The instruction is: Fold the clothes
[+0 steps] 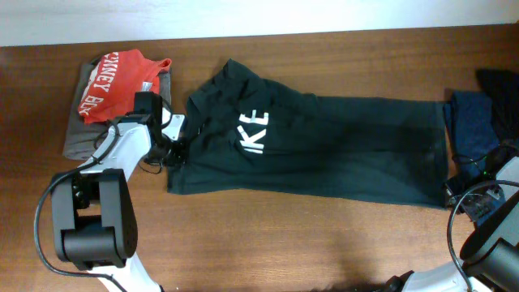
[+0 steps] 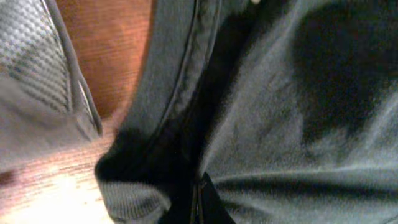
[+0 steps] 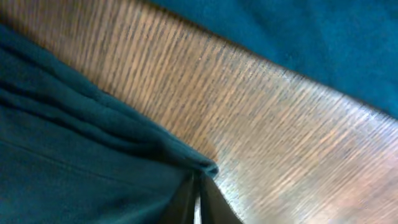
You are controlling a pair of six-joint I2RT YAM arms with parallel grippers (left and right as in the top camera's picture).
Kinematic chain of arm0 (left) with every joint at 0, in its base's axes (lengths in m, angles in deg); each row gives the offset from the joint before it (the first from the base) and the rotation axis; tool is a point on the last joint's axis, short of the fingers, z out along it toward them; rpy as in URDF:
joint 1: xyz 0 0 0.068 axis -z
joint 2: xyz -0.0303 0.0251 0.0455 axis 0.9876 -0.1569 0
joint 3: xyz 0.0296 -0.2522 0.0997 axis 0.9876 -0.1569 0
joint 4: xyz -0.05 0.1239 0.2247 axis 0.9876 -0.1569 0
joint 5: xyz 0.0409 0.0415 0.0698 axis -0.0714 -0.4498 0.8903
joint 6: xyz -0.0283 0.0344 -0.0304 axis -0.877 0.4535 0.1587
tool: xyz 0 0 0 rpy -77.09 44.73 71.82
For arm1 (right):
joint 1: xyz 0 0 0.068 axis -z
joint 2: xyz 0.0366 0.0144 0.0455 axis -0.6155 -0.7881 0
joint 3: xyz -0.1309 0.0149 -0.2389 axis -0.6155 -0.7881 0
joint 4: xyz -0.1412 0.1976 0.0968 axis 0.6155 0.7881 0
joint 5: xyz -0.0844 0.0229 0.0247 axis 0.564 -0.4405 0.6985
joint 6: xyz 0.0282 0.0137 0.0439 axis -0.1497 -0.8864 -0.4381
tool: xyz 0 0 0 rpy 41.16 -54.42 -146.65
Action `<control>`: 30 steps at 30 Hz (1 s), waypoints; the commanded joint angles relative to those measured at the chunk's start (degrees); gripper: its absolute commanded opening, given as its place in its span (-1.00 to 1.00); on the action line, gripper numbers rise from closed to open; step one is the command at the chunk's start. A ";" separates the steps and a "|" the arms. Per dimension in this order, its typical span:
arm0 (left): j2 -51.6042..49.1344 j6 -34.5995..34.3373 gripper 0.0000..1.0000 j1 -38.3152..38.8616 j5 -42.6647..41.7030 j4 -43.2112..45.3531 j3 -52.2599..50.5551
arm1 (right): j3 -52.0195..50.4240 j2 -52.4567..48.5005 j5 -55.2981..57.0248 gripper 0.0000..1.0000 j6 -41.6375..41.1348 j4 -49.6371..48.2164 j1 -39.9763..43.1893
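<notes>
One dark green-black T-shirt (image 1: 340,146) lies stretched long across the wooden counter (image 1: 284,243), soft knit, white letters up. Two grippers are on it: the left gripper (image 1: 172,150) is clamped on its seamed left edge, and the right gripper (image 1: 451,195) pinches the near right corner. One red tee (image 1: 122,81) tops one grey garment (image 1: 77,134). Blue garments (image 1: 474,122) crowd the right end, and bare wood runs along the front.

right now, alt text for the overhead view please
A dark T-shirt with white lettering lies across a wooden table, left gripper at its left edge, right gripper at its right corner. Red tee at left, blue garments at right.
</notes>
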 commanded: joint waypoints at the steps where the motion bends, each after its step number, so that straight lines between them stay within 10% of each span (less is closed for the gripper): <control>1: 0.37 -0.70 -0.80 -0.35 1.22 -4.94 5.99 | 1.70 -0.24 0.76 -0.29 -0.52 3.04 0.48; 9: 6.47 -0.44 0.30 0.22 -4.09 -17.40 26.32 | 14.53 5.66 -0.96 -0.01 -0.52 14.75 0.55; 16: 2.40 1.68 0.30 5.86 -11.93 -10.21 29.64 | 22.47 12.15 -22.34 0.14 10.91 15.91 -1.60; 30: -21.94 1.73 0.17 17.09 -4.68 14.73 29.66 | 22.45 12.37 -23.02 0.16 11.80 17.44 -5.22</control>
